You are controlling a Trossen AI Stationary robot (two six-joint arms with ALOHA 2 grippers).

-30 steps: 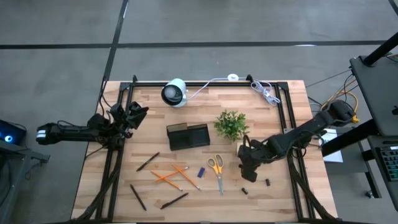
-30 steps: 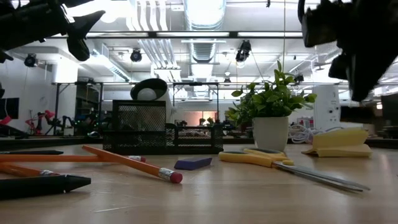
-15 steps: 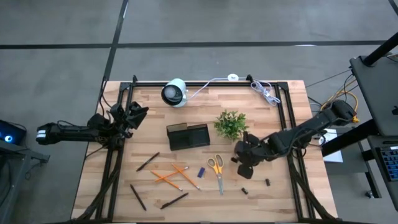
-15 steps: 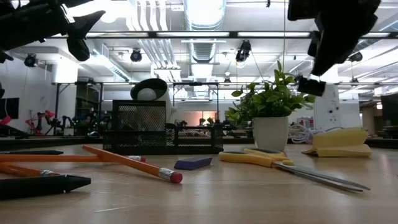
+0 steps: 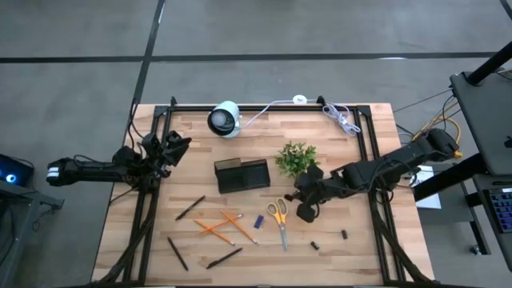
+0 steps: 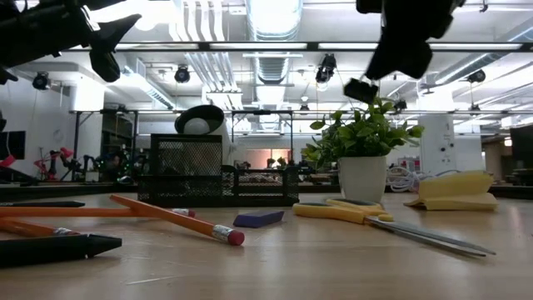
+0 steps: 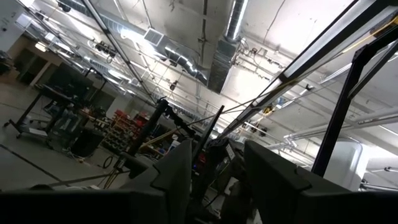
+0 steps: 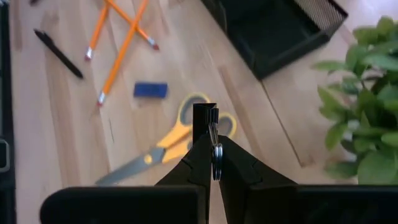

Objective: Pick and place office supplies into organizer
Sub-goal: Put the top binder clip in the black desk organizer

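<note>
The right hand (image 5: 306,210) is closed on a small dark clip (image 8: 205,118), held at the fingertips above the table (image 5: 368,240), with the yellow-handled scissors (image 5: 279,218) just below and beside it and the small green plant (image 5: 297,159) close on its far side. The organizer (image 5: 242,174), a black mesh tray with compartments, stands near the middle of the table; in the high view it lies to the left of the right hand and slightly toward the table's far edge, with its long axis running across the table, left to right. The coming move turns on this offset: judged from the current layout, the clip must travel leftward past the plant to arrive over an open compartment. The right arm is the nearer of the two to the organizer. The left hand (image 5: 174,147) waits raised at the table's left edge, well apart from the supplies, fingers parted and holding nothing. Still on the table are the orange pencils (image 5: 218,226), black pens (image 5: 190,208), a small blue piece (image 5: 258,221), a yellow sticky-note pad (image 6: 455,190) and two further dark clips (image 5: 315,245)
</note>
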